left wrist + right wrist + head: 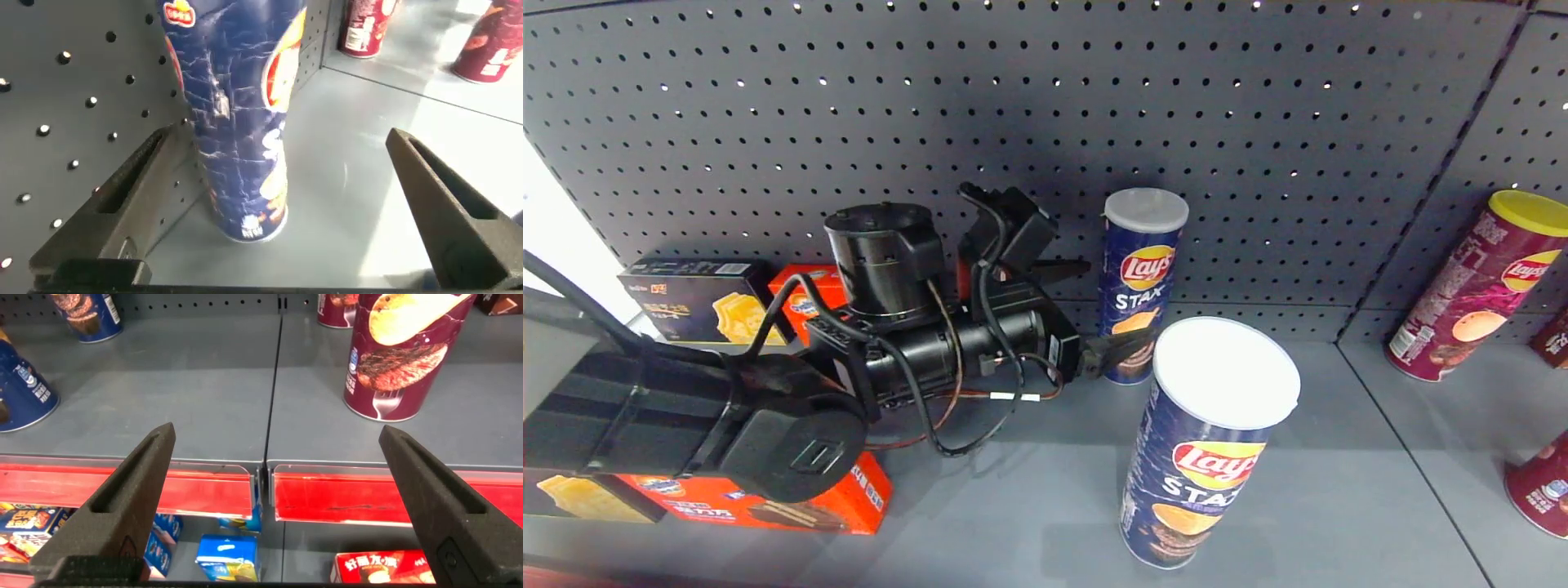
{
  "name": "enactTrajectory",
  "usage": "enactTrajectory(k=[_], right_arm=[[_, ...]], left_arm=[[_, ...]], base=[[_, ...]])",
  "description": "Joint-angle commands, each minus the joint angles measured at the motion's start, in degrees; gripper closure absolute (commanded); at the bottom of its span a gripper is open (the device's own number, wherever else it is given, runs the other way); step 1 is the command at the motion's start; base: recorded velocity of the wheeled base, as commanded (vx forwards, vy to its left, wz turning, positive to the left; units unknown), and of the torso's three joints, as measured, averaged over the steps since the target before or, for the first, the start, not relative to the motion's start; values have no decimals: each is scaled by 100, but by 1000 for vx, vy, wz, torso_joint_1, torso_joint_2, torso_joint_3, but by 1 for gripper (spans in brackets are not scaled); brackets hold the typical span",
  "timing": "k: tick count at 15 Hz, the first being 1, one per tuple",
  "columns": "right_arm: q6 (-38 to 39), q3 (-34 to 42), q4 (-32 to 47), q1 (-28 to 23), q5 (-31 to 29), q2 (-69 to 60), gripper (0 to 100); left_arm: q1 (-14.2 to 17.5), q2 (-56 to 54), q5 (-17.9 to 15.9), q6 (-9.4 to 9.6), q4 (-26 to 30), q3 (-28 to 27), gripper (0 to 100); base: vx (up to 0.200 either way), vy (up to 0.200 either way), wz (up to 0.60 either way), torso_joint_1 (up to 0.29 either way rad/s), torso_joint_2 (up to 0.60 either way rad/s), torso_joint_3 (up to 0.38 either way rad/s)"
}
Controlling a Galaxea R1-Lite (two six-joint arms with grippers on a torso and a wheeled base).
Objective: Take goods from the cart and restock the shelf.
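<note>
Two blue cardboard crisp tubes with pale plastic lids are seen upright on the grey metal shelf (1029, 490).

The rear blue tube (1141, 286) is set against the perforated grey back panel (1013, 98), seemingly so that a row is formed behind the front blue tube (1209, 441). Its long axis is vertical, lid up, label outward. It is flanked by the wide-spread left gripper (282, 139), nothing clasped. The right gripper (276, 433) is likewise spread and empty before the shelf edge.

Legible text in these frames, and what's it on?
Brand print, unquoted:
front blue can: logo badge, large word under it.
rear blue can: same badge and word.
maroon can: logo badge; side print too small.
rear black box, rear orange box: too small to read.
</note>
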Motion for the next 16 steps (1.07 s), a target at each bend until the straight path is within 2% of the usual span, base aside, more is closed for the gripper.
enactTrajectory(k=[1, 3, 4, 6, 7, 8, 11, 13, 14, 15, 16], right_arm=[[0, 0, -1, 0, 2, -2, 0], [0, 0, -1, 0, 2, -2, 0], [0, 0, -1, 0, 2, -2, 0], [0, 0, -1, 0, 2, -2, 0], [0, 0, -1, 0, 2, -2, 0], [0, 0, 7, 0, 2, -2, 0], [0, 0, 7, 0, 2, -2, 0], [0, 0, 7, 0, 2, -2, 0], [0, 0, 7, 0, 2, -2, 0], [0, 0, -1, 0, 2, -2, 0], [0, 0, -1, 0, 2, -2, 0]], left_arm=[[95, -585, 1, -3, 0, 499, 0], [200, -981, 10, -12, 9, 921, 0], [332, -1473, 10, -12, 9, 1422, 0], [517, -2290, 10, -100, 70, 1993, 0], [491, -2598, 89, -109, 44, 2187, 0], [482, -2941, 238, -109, 70, 2406, 0], [411, -4101, 986, -100, 150, 3224, 0], [429, -5024, 1618, -91, 176, 4050, 0], [429, -5569, 1829, -91, 237, 4612, 0], [429, -6096, 1882, -91, 378, 5017, 0], [455, -6746, 1891, -82, 835, 5307, 0]], base=[[0, 0, 0, 0, 0, 0], [0, 0, 0, 0, 0, 0], [0, 0, 0, 0, 0, 0], [0, 0, 0, 0, 0, 0], [0, 0, 0, 0, 0, 0], [0, 0, 0, 0, 0, 0], [0, 0, 0, 0, 0, 0], [0, 0, 0, 0, 0, 0], [0, 0, 0, 0, 0, 0], [0, 0, 0, 0, 0, 0], [0, 0, 0, 0, 0, 0]])
